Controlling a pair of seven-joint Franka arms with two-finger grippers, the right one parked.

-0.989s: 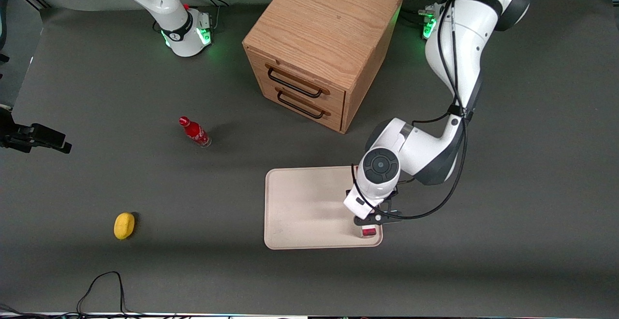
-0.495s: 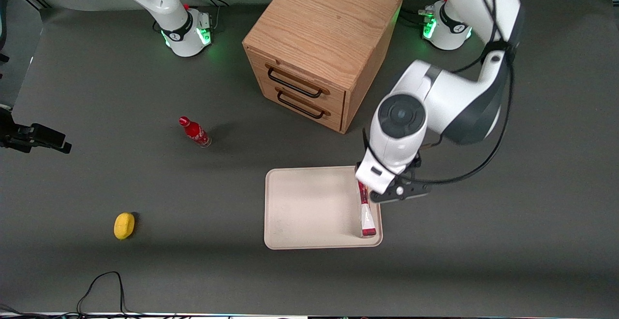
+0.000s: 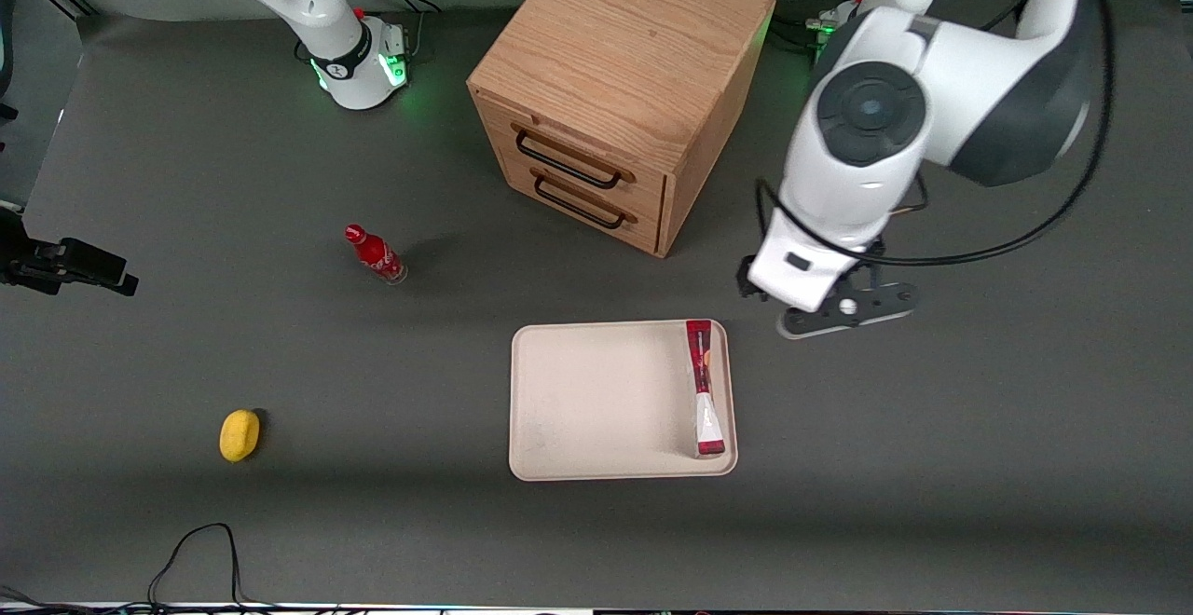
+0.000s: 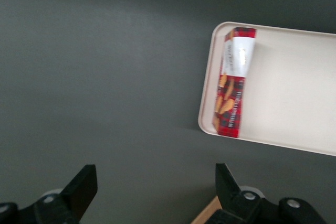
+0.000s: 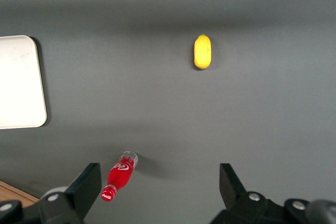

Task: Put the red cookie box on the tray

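Front view, nearest first: the tray (image 3: 596,401) lies near the worktop's (image 3: 979,466) front edge, about midway along it. The red cookie box (image 3: 704,388) lies inside the tray, running along the short rim on the working arm's side, from the tray's near corner to its far corner; in the wrist view the red cookie box (image 4: 232,89) appears to lean against that rim (image 4: 206,103) rather than lie fully flat, though I cannot be sure. A yellow fruit (image 3: 239,434) lies toward the parked arm's end, and a small red bottle (image 3: 375,254) lies farther from the camera. Farther again, my hand (image 3: 829,303) hangs above bare worktop, off the tray's far corner on the working arm's side and clear of the box. Its fingers (image 4: 80,190) are spread wide with nothing between them. The wooden drawer cabinet (image 3: 620,93) stands farthest away.

I judge the placement done, so the step in hand is the retreat. To do it well I would lift straight and high, stay off the tray rim so the box is not nudged, and keep the elbow away from the cabinet's corner.
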